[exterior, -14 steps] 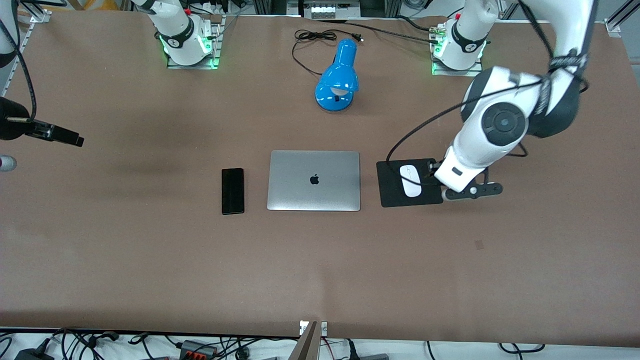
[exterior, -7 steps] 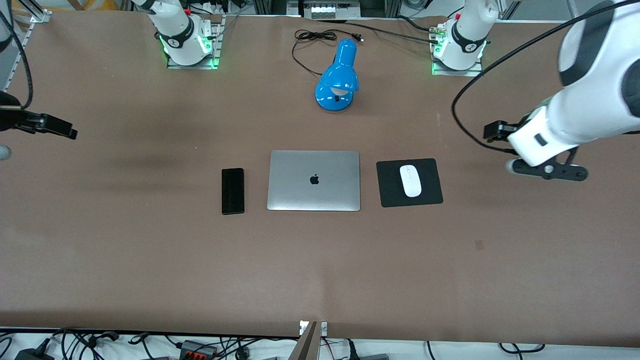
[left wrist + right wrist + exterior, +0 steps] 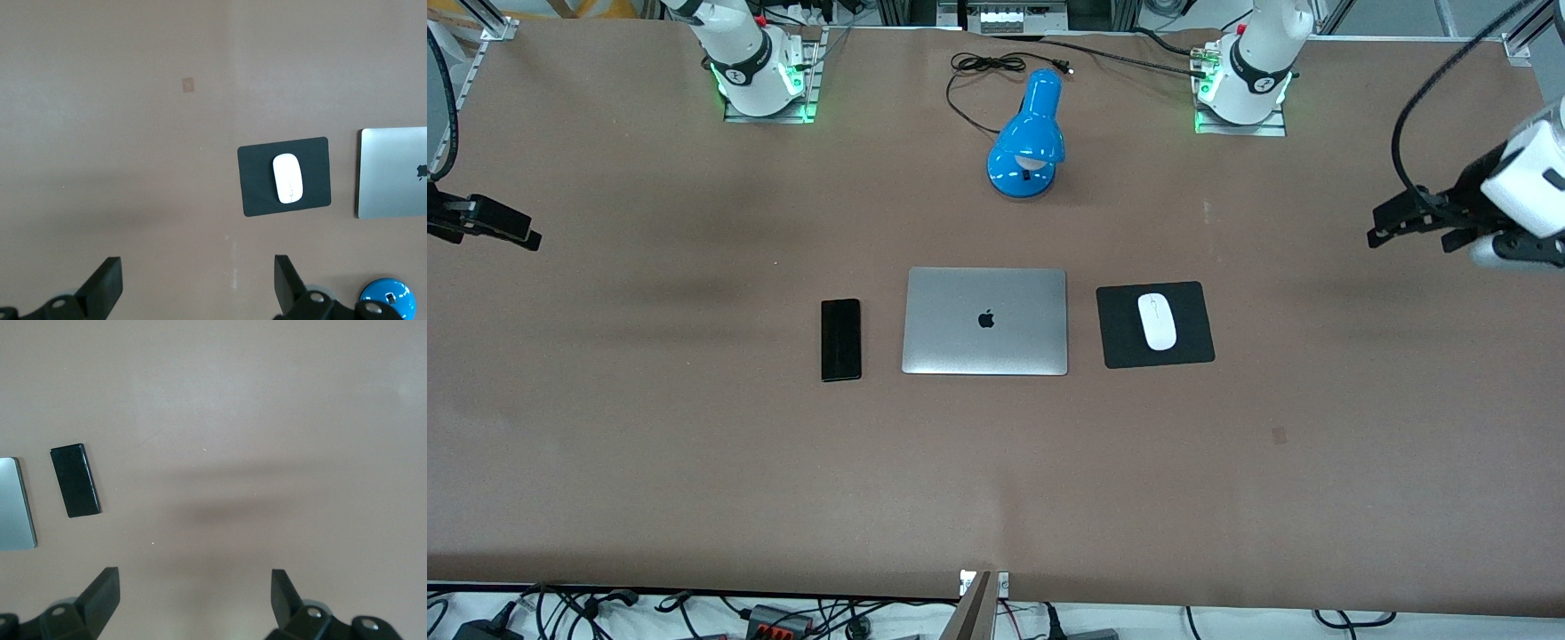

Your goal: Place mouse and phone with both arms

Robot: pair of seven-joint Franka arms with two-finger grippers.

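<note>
While both arms hang high over the bare ends of the table, each of the task's things lies well apart from the jaws meant for it, toward the middle. The left gripper is up over the left arm's end, jaws spread wide with nothing between them, as the left wrist view shows. The mouse rests on the black pad, just beside the closed silver laptop, its long axis running from the front camera toward the robots' bases; the left arm is plainly the nearer one to it. The right gripper is up over the right arm's end, jaws likewise wide apart and empty. The phone lies flat on the table beside the laptop toward that end, its long axis parallel to the mouse's. Judging by how both things lie, neatly flanking the laptop, the placing looks done.
</note>
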